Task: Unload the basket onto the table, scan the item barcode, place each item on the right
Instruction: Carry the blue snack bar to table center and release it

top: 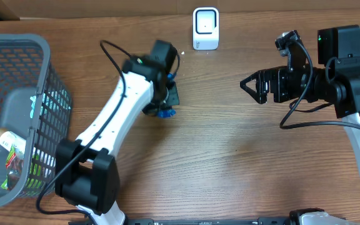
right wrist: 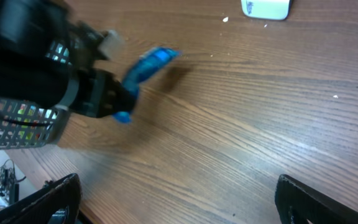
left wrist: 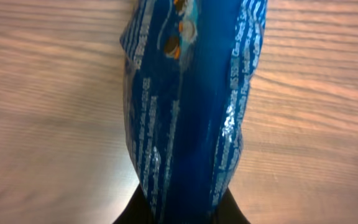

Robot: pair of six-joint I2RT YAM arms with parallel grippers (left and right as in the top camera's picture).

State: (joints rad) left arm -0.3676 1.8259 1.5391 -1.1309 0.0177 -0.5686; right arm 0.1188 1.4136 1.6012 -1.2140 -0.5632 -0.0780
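Note:
My left gripper (top: 166,99) is shut on a glossy blue snack packet (top: 164,113) and holds it well above the wooden table, left of centre. In the left wrist view the blue packet (left wrist: 185,106) fills the middle, pinched at its lower end between the dark fingers (left wrist: 235,214). White print runs along it, but I can make out no barcode. The right wrist view shows the packet (right wrist: 149,64) sticking out of the left arm. My right gripper (top: 247,85) hovers at the right, open and empty, pointing left towards the packet.
A white scanner (top: 205,28) stands at the table's back edge, its base also in the right wrist view (right wrist: 265,7). A grey wire basket (top: 17,42) with several packaged items sits at the far left. Black cables trail from both arms.

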